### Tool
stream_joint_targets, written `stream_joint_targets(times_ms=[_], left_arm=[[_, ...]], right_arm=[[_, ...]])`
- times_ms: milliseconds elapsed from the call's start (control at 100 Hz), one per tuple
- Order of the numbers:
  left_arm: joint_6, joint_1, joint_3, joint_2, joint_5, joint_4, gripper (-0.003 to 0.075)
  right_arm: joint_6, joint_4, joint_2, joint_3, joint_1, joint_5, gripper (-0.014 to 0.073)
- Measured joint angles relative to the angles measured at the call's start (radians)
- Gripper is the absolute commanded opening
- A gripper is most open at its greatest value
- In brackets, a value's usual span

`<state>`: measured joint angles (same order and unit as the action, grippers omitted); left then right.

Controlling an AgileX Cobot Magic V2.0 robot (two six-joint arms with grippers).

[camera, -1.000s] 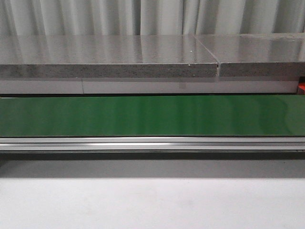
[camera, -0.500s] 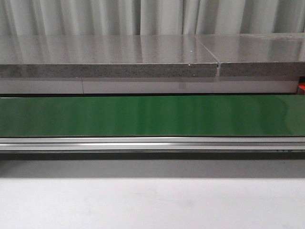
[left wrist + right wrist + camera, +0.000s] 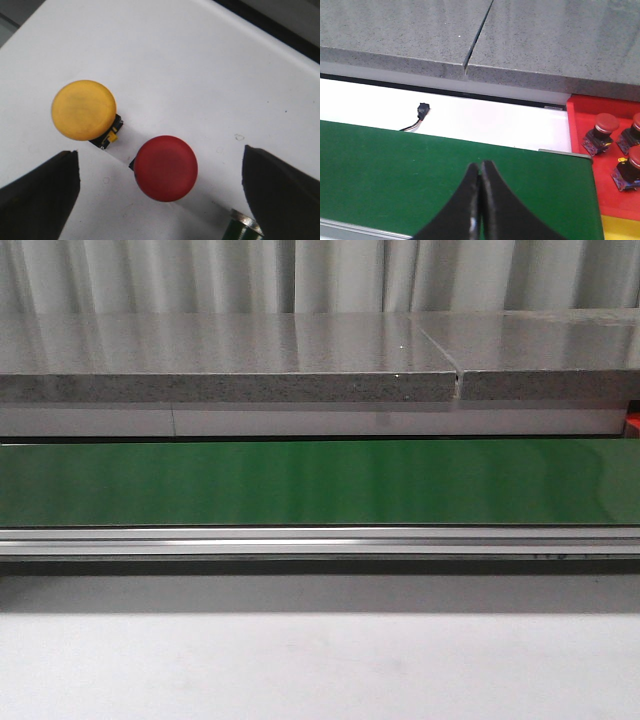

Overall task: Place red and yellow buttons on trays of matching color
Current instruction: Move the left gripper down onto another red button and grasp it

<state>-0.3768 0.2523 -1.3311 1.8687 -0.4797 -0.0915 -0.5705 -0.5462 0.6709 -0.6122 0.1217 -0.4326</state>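
Red button point(image 3: 166, 168) sits on the white counter point(image 3: 190, 70) between the wide-open left pincer's point(image 3: 160, 192) fingers, empty, with the yellow button point(image 3: 84, 110) just beside it. Right pincer point(image 3: 480, 200) is closed over the green belt point(image 3: 395, 170), holding nothing; the red tray point(image 3: 580, 145) nearby holds red buttons.

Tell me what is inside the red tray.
Three red-capped buttons sit inside the red tray, seen only by the right wrist camera. The tray runs past the picture's edge, so further contents cannot be seen.
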Motion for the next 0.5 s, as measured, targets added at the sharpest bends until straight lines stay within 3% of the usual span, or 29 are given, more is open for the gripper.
stream_joint_targets(times_ms=[380, 500], left_arm=[[-0.001, 0.000, -0.010, 0.086, 0.030, 0.016, 0.0638], [-0.001, 0.000, -0.015, 0.089, 0.030, 0.018, 0.0561]], right_arm=[[0.000, 0.000, 0.000, 0.000, 0.000, 0.000, -0.0067], [0.000, 0.000, 0.000, 0.000, 0.000, 0.000, -0.0067]])
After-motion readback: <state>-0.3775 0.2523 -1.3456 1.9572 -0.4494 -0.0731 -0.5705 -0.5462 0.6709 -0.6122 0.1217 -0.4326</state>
